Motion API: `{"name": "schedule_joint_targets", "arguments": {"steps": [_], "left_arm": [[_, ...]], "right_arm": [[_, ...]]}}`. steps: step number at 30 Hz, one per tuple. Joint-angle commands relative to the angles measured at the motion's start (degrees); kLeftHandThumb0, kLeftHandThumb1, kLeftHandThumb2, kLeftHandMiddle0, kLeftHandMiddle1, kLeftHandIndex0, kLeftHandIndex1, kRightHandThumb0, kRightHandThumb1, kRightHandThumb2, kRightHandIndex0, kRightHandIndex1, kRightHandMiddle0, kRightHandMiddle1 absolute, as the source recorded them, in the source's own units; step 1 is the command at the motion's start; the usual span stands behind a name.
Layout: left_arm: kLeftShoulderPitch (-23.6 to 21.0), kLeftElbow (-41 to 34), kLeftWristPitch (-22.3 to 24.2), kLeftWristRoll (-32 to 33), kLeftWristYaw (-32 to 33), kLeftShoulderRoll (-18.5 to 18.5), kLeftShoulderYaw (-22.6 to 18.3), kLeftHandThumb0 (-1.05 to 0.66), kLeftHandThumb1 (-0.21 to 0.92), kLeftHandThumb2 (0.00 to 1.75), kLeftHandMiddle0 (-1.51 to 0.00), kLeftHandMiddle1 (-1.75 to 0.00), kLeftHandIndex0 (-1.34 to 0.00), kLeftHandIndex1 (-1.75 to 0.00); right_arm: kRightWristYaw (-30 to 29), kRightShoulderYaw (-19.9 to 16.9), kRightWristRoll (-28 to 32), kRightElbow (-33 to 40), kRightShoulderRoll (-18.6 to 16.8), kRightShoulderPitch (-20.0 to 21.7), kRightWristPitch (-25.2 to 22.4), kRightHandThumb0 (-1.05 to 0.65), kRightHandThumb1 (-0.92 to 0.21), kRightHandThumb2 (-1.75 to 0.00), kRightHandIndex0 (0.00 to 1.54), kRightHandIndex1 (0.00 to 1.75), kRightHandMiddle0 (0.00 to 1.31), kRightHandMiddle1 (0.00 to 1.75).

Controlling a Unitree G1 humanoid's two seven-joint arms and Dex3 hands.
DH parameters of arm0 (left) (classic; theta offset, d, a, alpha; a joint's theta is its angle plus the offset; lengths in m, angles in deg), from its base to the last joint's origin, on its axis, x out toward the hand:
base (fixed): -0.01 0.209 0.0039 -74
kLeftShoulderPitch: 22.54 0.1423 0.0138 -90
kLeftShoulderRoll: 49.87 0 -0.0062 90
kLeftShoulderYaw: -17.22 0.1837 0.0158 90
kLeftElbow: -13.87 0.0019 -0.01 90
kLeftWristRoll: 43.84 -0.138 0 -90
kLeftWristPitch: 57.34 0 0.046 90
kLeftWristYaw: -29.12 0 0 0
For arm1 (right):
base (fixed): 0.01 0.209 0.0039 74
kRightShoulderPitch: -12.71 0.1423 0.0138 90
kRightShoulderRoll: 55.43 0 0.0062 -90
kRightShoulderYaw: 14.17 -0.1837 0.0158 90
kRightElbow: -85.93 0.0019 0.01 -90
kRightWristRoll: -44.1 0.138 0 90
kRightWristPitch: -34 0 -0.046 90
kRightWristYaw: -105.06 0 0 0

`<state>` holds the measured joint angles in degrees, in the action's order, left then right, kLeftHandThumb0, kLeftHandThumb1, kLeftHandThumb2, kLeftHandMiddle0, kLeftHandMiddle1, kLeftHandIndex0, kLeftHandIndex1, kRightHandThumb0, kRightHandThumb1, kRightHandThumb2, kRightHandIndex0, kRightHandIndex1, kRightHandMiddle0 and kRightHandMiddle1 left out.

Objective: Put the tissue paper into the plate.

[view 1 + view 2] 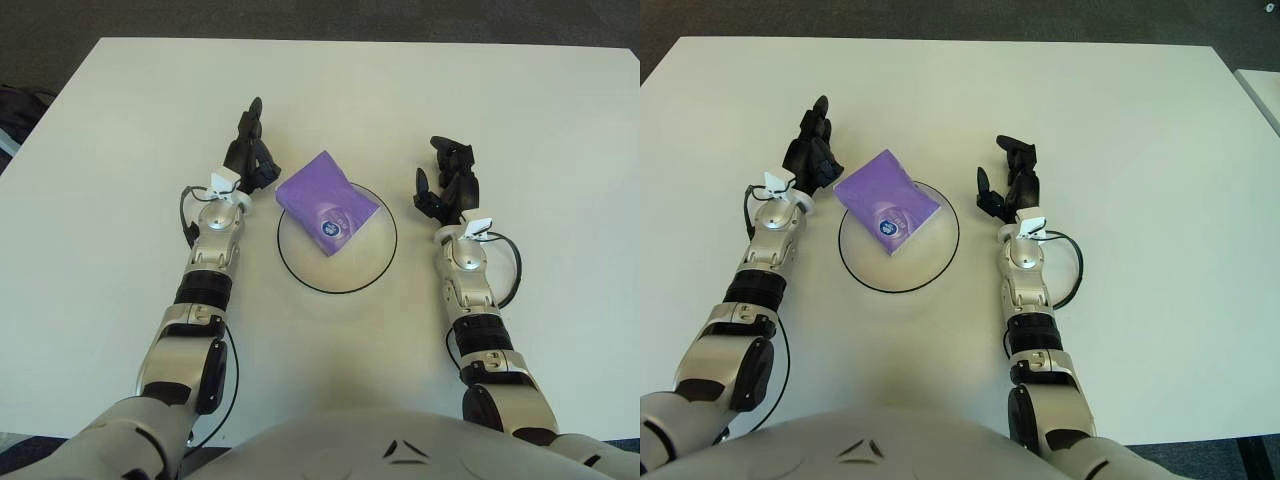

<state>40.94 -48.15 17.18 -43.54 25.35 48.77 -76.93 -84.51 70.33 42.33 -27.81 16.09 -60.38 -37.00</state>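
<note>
The purple plastic-wrapped tissue pack (327,204) lies on the round white black-rimmed plate (370,270), overhanging its rim at 11 o'clock. The left hand (250,160) shows just beside the pack at 9 o'clock, fingers loosely extended, holding nothing. The right hand (450,186) shows at the plate's 3 o'clock, fingers relaxed, empty. Both are over the white table (90,200).

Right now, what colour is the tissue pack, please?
Purple tissue pack, clearest in the left eye view.

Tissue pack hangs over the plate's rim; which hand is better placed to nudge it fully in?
Left. The left hand sits right beside the overhanging corner of the purple tissue pack; the right hand is beyond the plate.
</note>
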Motion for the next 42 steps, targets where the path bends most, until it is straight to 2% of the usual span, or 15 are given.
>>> {"name": "schedule_joint_targets", "arguments": {"steps": [1, 6, 12, 21, 31, 42], "left_arm": [[3.53, -4.28, 4.43, -1.58, 2.58, 0.85, 0.61, -0.86, 0.92, 1.23, 0.0, 0.0, 0.0, -0.16], [6.29, -8.89, 7.27, -3.25, 4.67, 1.48, 1.06, -0.82, 0.92, 1.21, 0.0, 0.0, 0.0, -0.15], [8.75, -11.06, 7.21, -4.53, 7.27, 2.13, 0.85, -0.8, 0.92, 1.19, 0.0, 0.0, 0.0, -0.12], [10.39, -8.81, 3.21, -5.75, 10.62, 2.56, 0.82, -0.8, 0.92, 1.15, -0.01, 0.0, 0.0, -0.17], [10.96, -6.25, -0.1, -5.38, 11.54, 3.44, 0.81, -0.81, 0.92, 1.15, -0.02, -0.01, 0.0, -0.19], [11.13, -2.96, -4.34, -5.58, 12.61, 3.9, 0.66, -0.81, 0.92, 1.17, -0.05, -0.02, 0.0, -0.23]], "right_arm": [[-0.1, -0.14, 0.22, -4.89, -0.36, -5.99, -5.41, -0.54, -0.65, -0.78, 0.29, 0.3, 0.0, 1.05], [0.17, -0.1, 0.45, -5.01, -0.22, -5.89, -5.19, -0.55, -0.65, -0.77, 0.29, 0.31, 0.0, 1.05], [0.06, -0.25, 0.65, -5.16, -0.24, -5.66, -5.33, -0.54, -0.65, -0.77, 0.29, 0.31, 0.0, 1.06], [-0.49, -0.12, 0.25, -5.08, -0.27, -5.38, -5.35, -0.55, -0.65, -0.77, 0.28, 0.31, 0.0, 1.07], [-0.57, 0.1, -0.01, -5.59, 0.0, -4.8, -5.51, -0.61, -0.68, -0.72, 0.29, 0.3, 0.0, 1.05], [0.03, 0.06, 0.4, -6.38, 0.41, -4.48, -4.78, -0.58, -0.73, -0.71, 0.3, 0.29, 0.0, 1.06]]}}
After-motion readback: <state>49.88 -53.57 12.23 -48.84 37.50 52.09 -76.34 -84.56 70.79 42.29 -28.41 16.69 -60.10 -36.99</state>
